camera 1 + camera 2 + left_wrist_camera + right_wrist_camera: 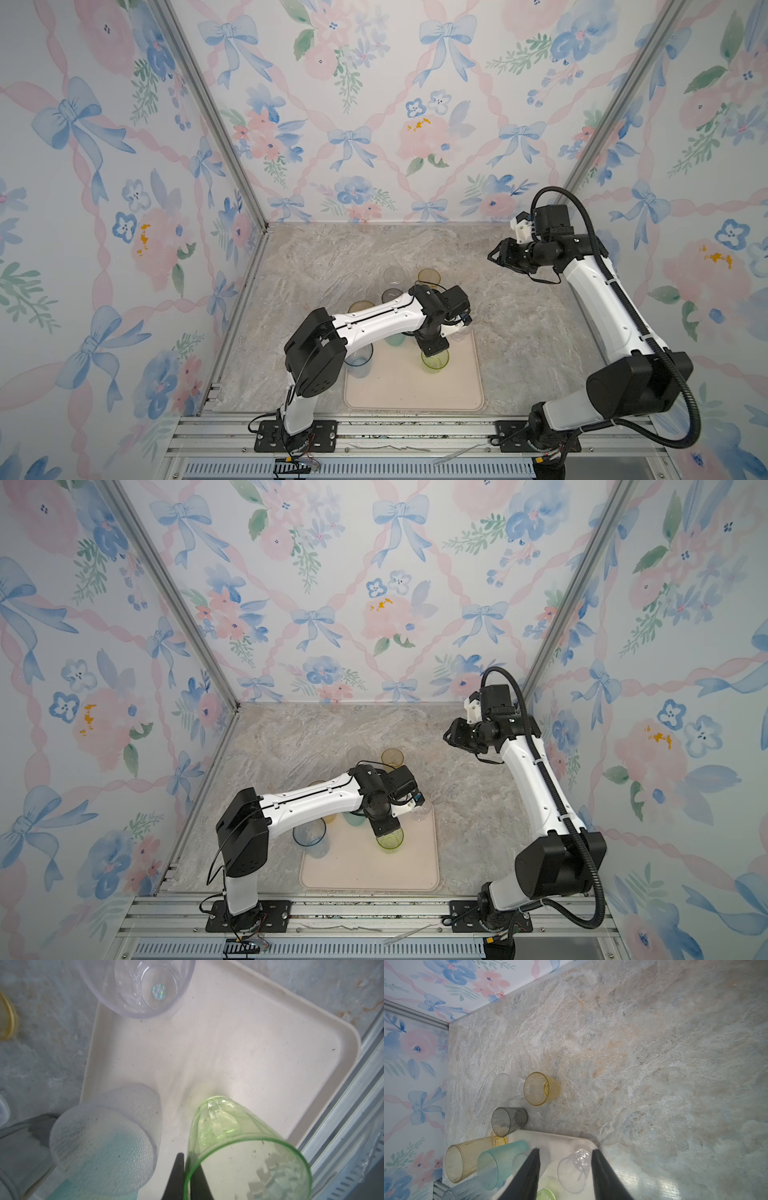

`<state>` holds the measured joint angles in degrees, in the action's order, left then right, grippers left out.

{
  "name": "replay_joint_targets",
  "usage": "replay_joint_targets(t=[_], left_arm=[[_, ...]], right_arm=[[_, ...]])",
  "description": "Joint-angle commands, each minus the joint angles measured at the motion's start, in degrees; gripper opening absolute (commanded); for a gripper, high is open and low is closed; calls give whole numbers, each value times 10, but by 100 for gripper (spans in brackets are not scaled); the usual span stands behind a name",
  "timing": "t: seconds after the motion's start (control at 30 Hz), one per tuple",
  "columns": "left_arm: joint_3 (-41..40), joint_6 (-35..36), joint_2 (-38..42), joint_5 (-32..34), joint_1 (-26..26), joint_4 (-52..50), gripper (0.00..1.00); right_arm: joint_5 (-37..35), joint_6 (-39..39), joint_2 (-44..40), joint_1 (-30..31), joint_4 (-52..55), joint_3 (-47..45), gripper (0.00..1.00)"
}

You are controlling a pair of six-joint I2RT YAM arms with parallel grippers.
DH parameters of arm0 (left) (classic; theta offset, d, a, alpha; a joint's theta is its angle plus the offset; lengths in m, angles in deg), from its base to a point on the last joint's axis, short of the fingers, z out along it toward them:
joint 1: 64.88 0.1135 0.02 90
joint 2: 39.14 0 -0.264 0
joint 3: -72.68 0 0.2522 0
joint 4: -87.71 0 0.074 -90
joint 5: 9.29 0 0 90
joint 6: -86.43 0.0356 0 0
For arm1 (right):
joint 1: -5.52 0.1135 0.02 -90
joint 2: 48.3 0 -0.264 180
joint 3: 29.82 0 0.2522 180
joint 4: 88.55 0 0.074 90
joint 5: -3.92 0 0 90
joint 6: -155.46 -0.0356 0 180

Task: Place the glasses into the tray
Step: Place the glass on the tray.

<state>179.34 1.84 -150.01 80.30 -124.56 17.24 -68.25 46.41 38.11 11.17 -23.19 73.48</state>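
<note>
Marbled grey desk (332, 257), with a pale beige-pink tray (415, 395) at its near edge. Inside the tray, six translucent tumblers: tall amber, pale blue (358, 360), teal (395, 340), frosted white (93, 1126), small clear (574, 1169), lime green (435, 360). On the bare desk, three: smoky grey (508, 1121), short amber (540, 1088), clear (504, 1088). Left jaws pinched shut on the lime green rim; right jaws part open, empty, high over the far desk.
</note>
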Motion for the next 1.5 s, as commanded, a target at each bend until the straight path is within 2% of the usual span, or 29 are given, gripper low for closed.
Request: replay_joint_targets(t=[0.0,0.5,0.73,0.97,1.07,1.47], left_arm=[[34,17,-22,-2,-5,3,8],[81,33,-84,2,4,12,9],[86,34,-88,3,7,12,19],[87,35,-81,4,7,17,30],[90,36,-72,5,8,21,33],[126,45,-13,-6,18,35,33]], right_arm=[[7,9,6,-4,6,-6,44],[12,19,0,-7,19,-18,44],[11,23,-1,-6,25,-20,44],[11,24,0,-7,27,-19,45],[11,26,-1,-7,30,-21,45],[8,30,3,-6,37,-23,46]])
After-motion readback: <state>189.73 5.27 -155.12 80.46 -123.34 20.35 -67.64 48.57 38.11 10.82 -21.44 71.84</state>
